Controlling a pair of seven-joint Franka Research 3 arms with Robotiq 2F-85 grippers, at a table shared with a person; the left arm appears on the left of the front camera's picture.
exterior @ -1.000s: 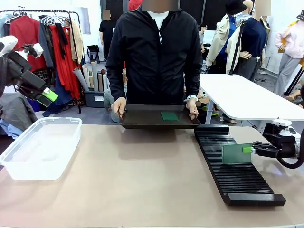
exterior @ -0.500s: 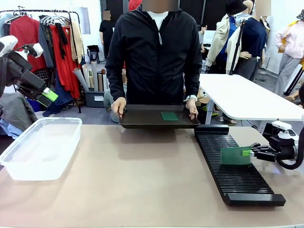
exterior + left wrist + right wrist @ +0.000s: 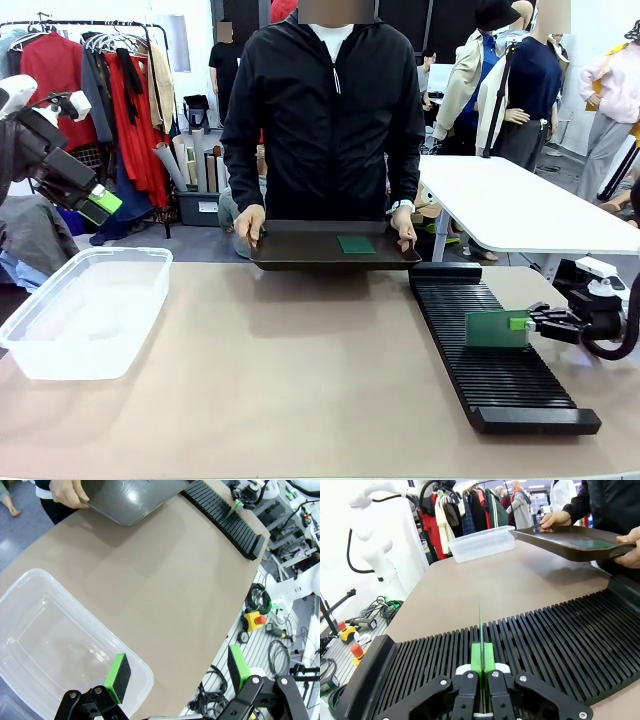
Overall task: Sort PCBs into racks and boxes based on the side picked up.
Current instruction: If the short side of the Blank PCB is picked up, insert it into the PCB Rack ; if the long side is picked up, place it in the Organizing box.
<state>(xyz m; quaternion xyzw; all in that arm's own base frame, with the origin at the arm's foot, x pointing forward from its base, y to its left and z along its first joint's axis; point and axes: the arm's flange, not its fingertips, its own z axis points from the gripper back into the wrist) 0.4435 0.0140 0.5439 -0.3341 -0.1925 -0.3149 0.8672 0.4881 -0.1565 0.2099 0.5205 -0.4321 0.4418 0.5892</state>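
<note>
Step in hand, by my reading: racking. Your right claw is clamped shut on the edge of a green board, held upright with its lower edge at the slots of the black rack, at 4 o'clock on the surface. Whether it sits in a slot, you cannot tell. The next move calls for a straight drop, then release. Your left claw hangs wide apart and empty above the clear tub at 9 o'clock. A second board lies on the person's tray at 12 o'clock.
</note>
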